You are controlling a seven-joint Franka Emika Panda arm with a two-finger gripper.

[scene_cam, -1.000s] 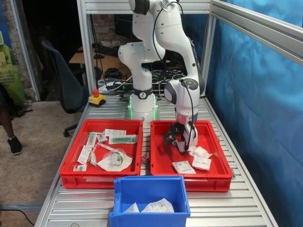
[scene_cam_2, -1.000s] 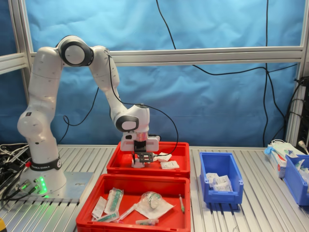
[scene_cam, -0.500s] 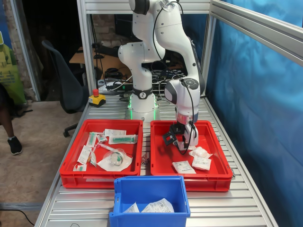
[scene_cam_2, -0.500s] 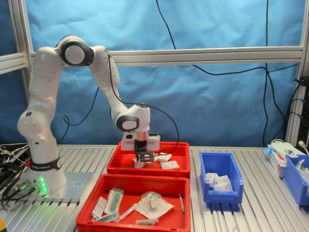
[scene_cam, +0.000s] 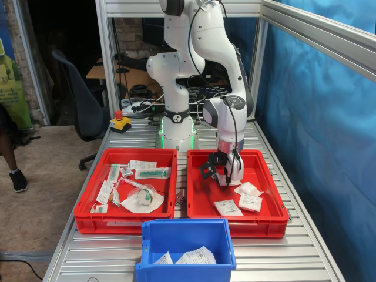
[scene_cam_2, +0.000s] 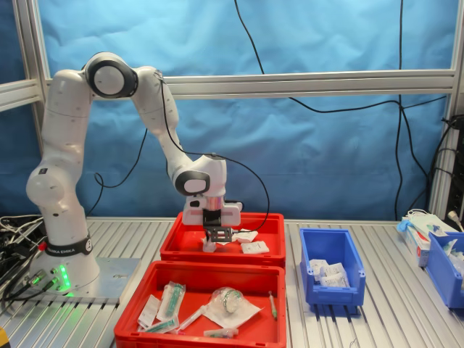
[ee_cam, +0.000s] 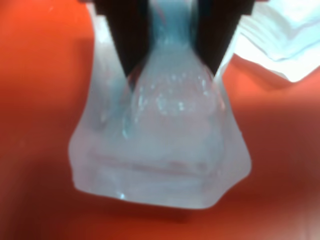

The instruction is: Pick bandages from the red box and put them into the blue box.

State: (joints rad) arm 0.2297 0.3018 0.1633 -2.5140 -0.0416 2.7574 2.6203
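You are in a robotics lab: an aluminium frame [scene_cam: 108, 70] with blue curtains [scene_cam_2: 290, 145], a ribbed metal tabletop [scene_cam: 294, 252], an emergency stop button [scene_cam: 119, 121], loose cables [scene_cam_2: 406, 109].

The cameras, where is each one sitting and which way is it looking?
First exterior view: sits at the table's front end, facing the robot's base; shows the whole arm, the end effector, the red box and the blue box.
Wrist view: rides on the wrist, looking down between two dark fingers pinching a held bandage above the red floor.
Second exterior view: sits beside the table, facing the blue curtain; arm seen side-on.
Shared: both exterior views show the end effector holding the bandage.
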